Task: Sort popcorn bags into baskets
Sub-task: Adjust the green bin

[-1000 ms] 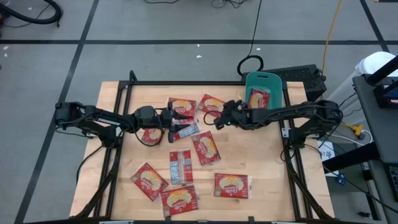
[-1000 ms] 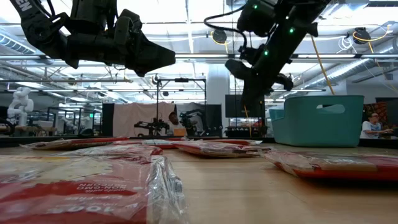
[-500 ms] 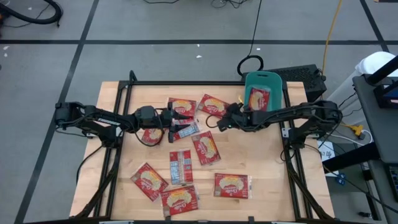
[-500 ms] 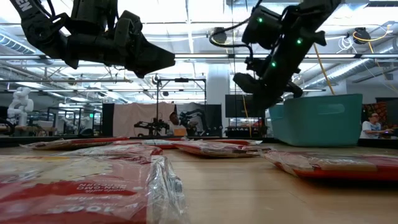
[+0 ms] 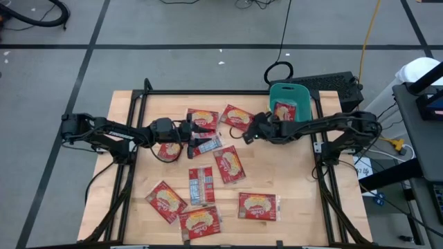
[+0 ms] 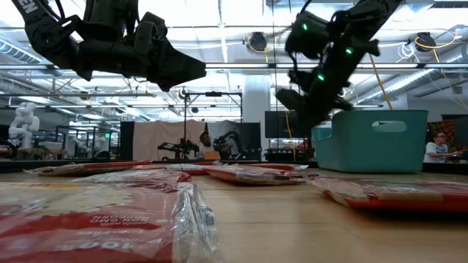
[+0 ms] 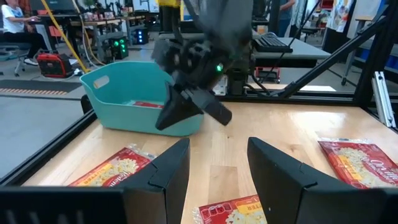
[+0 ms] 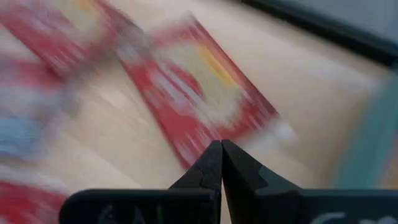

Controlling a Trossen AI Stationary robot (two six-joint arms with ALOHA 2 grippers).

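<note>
Several red popcorn bags lie flat on the wooden table, among them one (image 5: 236, 116) below my right gripper, one (image 5: 228, 164) in the middle and one grey side up (image 5: 201, 185). One bag (image 5: 286, 109) lies in the teal basket (image 5: 308, 97) at the far right. My right gripper (image 5: 244, 137) hangs shut and empty above the table, left of the basket; its wrist view (image 8: 221, 149) looks down on a blurred bag (image 8: 205, 93). My left gripper (image 5: 206, 135) is open and empty above the bags at centre left, and it also shows in its wrist view (image 7: 217, 168).
More bags lie near the front edge (image 5: 200, 221) (image 5: 257, 206) (image 5: 166, 200). A black frame (image 5: 208, 92) rims the table. The right arm (image 5: 325, 124) reaches across the basket's near end. A black keyboard (image 5: 332, 83) lies behind the basket. People sit in the room beyond the table.
My right gripper has tipped from pointing down to more nearly level, staying shut, just left of the basket. The teal basket has shifted a little toward the near edge. My left gripper has kept still.
</note>
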